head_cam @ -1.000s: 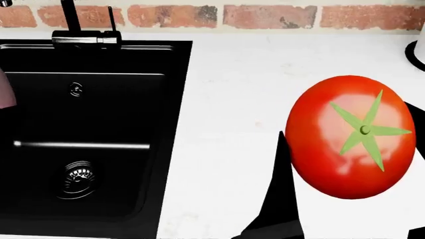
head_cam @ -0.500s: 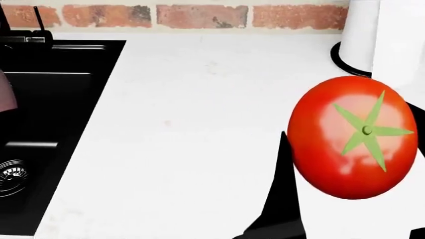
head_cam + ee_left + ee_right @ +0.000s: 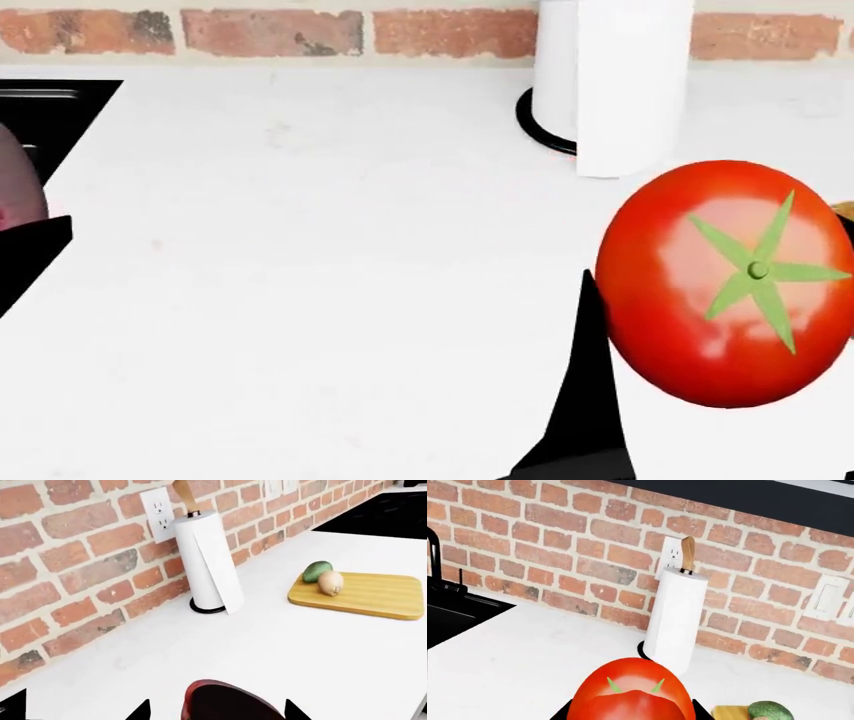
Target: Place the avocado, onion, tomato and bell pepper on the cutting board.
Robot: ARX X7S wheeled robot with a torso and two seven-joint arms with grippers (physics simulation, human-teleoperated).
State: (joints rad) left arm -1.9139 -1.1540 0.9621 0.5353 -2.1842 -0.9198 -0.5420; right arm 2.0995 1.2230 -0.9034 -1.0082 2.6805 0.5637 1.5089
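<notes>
My right gripper (image 3: 634,713) is shut on the glossy red tomato (image 3: 727,285), held above the white counter; one black finger (image 3: 587,400) shows beside it. In the left wrist view my left gripper (image 3: 217,711) is shut on the dull reddish bell pepper (image 3: 227,702), whose edge (image 3: 14,190) also shows at the head view's far left. Further along the counter lies the wooden cutting board (image 3: 380,597). The green avocado (image 3: 317,571) and the tan onion (image 3: 330,582) rest on its end, touching each other. The avocado (image 3: 770,711) also shows past the tomato.
A paper towel roll (image 3: 614,80) on a black base stands by the brick wall, between the sink and the board. The black sink (image 3: 54,110) is at the left, its faucet (image 3: 434,555) behind it. A wall outlet (image 3: 157,510) sits behind the roll.
The head view has swung right: the sink slid off to the left and the paper towel roll came into view. The tomato stays held in my right gripper.
</notes>
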